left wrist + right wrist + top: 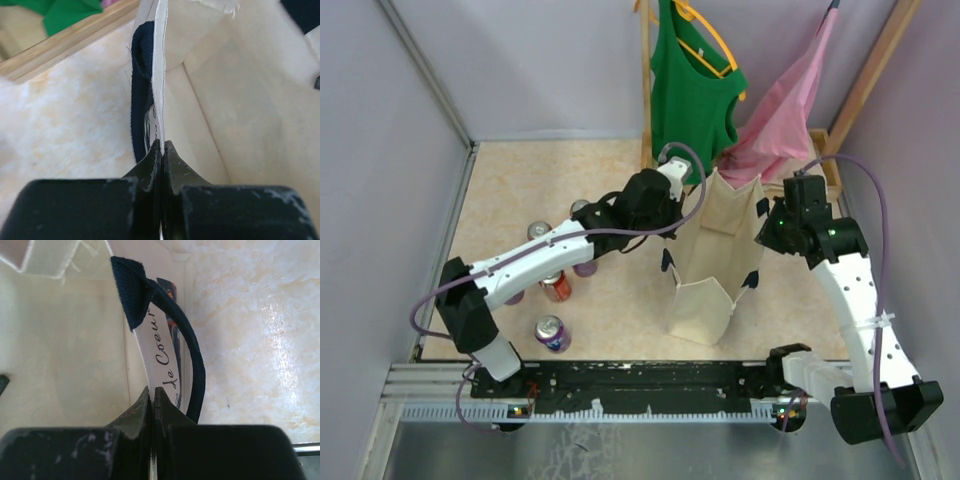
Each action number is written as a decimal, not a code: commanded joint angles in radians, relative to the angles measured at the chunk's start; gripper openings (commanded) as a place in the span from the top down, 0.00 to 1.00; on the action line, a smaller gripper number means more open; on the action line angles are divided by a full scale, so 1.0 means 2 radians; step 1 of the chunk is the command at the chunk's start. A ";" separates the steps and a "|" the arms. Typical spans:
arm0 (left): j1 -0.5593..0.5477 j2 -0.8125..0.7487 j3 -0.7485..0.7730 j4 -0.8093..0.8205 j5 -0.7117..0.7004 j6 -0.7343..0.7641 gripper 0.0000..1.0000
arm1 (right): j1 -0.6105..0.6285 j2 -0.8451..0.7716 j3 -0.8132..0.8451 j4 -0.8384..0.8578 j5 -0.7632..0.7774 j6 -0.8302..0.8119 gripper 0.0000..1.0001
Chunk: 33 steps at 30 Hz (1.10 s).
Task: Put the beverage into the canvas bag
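Observation:
The beige canvas bag (pixel 703 275) stands open in the middle of the table, with navy handles hanging down its sides. My left gripper (pixel 695 190) is shut on the bag's left rim. In the left wrist view the left gripper (pixel 161 146) pinches the thin canvas edge beside a navy handle (pixel 140 95). My right gripper (pixel 764 223) is shut on the right rim. In the right wrist view the right gripper (pixel 153 391) clamps the lettered wall next to the handle (pixel 196 365). Several beverage cans stand at the left, among them a purple can (pixel 553 333) and a red can (pixel 556 286).
A green tank top (pixel 692 90) and a pink garment (pixel 785 115) hang on a wooden rack (pixel 645 80) just behind the bag. The rack's wooden base (pixel 65 47) lies close to the left rim. Grey walls enclose the table on the left and at the back.

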 commanded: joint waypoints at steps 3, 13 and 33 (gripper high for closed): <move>0.001 -0.091 -0.054 -0.028 -0.086 0.043 1.00 | 0.005 0.022 0.028 0.014 0.001 -0.022 1.00; 0.043 -0.151 -0.106 -0.062 -0.036 0.027 1.00 | 0.065 0.098 0.064 0.029 0.018 -0.031 1.00; 0.085 -0.266 -0.208 -0.103 0.047 0.025 1.00 | 0.168 0.164 0.134 -0.024 0.078 -0.019 1.00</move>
